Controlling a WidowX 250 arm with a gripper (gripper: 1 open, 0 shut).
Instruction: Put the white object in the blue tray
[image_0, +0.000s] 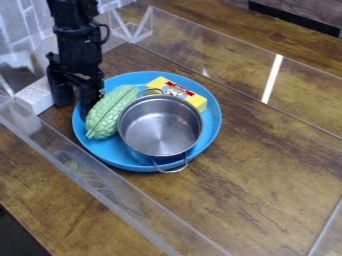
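Gripper (72, 97) at upper left, fingers apart, down low next to the white object (32, 97), which is outside the blue tray (118, 154), just off its left rim and partly hidden by the gripper; contact between the two can't be told. Tray sits on the wooden surface (254, 155) and holds the steel pot (159, 127), the green knobbly oval (111, 112) to the pot's left, and the yellow box (191, 97) behind the pot, partly covered by it.
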